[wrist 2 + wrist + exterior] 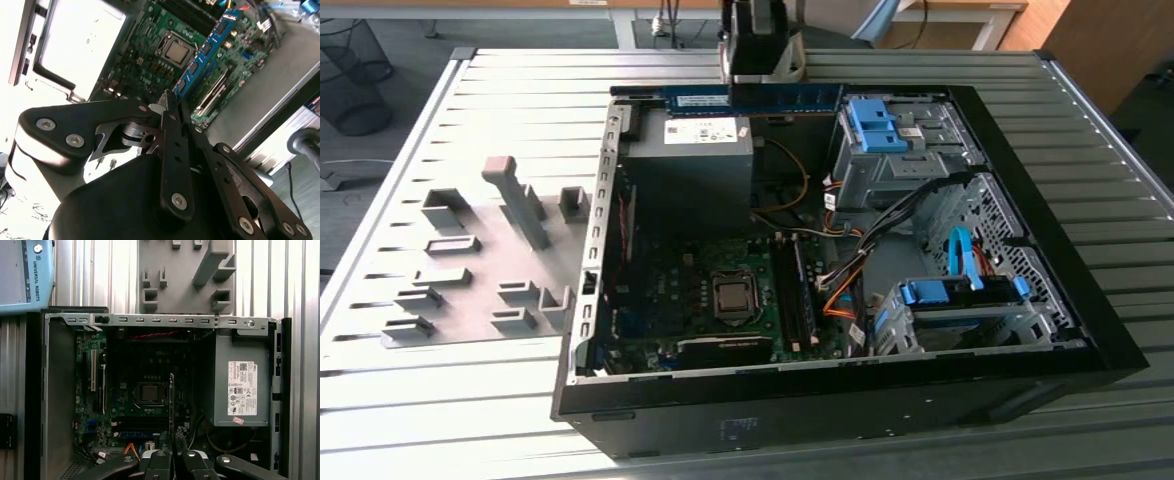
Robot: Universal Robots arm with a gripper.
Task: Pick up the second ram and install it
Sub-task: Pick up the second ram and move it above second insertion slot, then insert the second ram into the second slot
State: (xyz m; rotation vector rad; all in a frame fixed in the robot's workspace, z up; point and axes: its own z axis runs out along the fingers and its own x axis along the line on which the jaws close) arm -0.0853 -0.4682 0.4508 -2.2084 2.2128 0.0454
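The second ram (750,98), a long blue stick, hangs level over the far edge of the open computer case (1107,350). My gripper (758,84) is shut on its middle from above. In the second wrist view the ram (207,47) juts out from between the shut fingers (172,125) and runs level above the green motherboard (150,55). In the first wrist view the ram (172,400) shows edge-on as a thin line above the gripper (172,442). The dark memory slots (794,292) lie beside the processor (731,297), well below the ram.
A grey power supply (687,170) fills the case's far corner under the gripper. Drive cages with blue clips (894,130) and loose cables (854,250) take up the exterior view's right side. A grey holder plate (467,270) with blocks lies on the slatted table (480,400).
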